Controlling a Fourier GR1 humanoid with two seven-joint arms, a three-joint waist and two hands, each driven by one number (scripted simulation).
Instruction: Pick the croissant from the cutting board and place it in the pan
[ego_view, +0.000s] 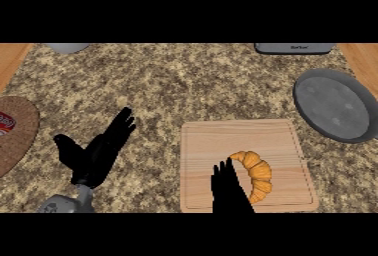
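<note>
One croissant, one cutting board, one pan, two hands.

Kitchen: granite counter, cutting board, pan

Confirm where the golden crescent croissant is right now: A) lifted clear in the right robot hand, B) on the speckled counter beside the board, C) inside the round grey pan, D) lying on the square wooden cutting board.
D: the golden crescent croissant lies on the square wooden cutting board, with the right robot hand open beside it and the round grey pan holding nothing.
</note>
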